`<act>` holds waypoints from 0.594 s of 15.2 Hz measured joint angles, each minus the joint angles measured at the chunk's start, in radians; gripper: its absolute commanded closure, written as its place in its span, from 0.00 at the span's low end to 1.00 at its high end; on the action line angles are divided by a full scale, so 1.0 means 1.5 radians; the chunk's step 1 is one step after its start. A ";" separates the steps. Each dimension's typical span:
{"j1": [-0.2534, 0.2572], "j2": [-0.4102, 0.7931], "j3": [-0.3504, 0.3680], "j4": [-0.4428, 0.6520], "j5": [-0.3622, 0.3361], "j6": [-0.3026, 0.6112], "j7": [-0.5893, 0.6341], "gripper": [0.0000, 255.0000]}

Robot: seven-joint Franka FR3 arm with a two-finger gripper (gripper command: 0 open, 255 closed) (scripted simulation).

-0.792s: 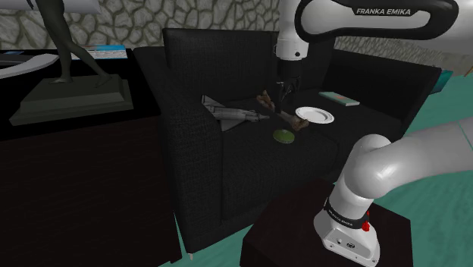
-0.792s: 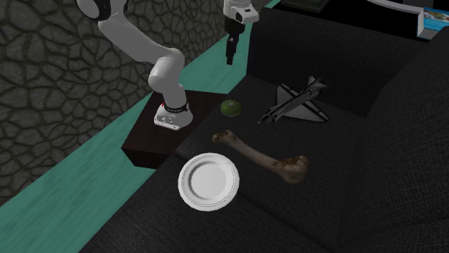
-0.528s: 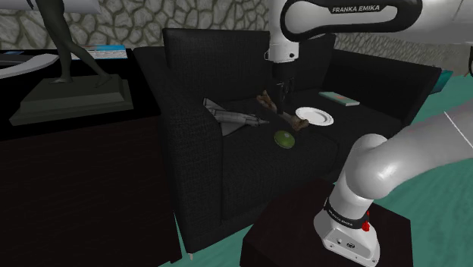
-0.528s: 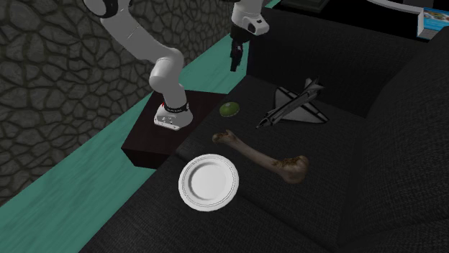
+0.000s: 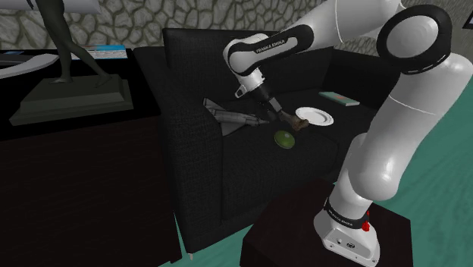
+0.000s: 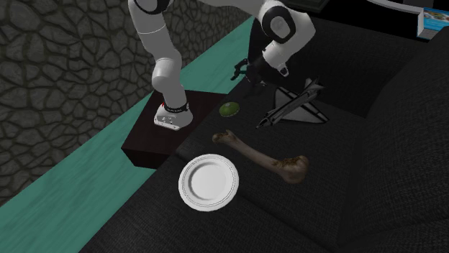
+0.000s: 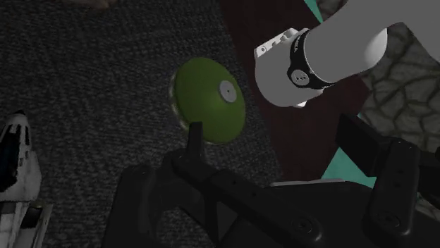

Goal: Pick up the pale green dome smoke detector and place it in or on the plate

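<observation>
One green dome smoke detector (image 7: 209, 100) on black sofa seat (image 6: 338, 201), near edge, close to the stand (image 6: 147, 140). One gripper (image 5: 271, 111) tilted just above it, fingers spread wide, gripping nothing. One bone (image 6: 262, 156), one toy shuttle (image 6: 293, 103) alongside. One white plate (image 6: 208, 181) beyond the bone, well apart.

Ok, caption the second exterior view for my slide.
Open gripper hangs above the dark sofa near the green dome smoke detector; bone and white plate lie nearby.

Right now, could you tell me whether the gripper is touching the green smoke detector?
Apart. The second exterior view shows the gripper hanging clear of the smoke detector, with dark sofa showing between them.
</observation>
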State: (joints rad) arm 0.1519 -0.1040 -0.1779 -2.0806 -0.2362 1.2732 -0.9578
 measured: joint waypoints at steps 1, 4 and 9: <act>0.006 0.039 0.001 0.006 -0.023 -0.002 -0.064 0.00; 0.027 0.141 0.021 0.019 -0.091 -0.001 -0.237 0.00; 0.026 0.144 0.024 -0.031 -0.125 0.026 -0.293 0.00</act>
State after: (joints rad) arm 0.1903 0.1122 -0.1417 -2.1272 -0.4231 1.3122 -1.3975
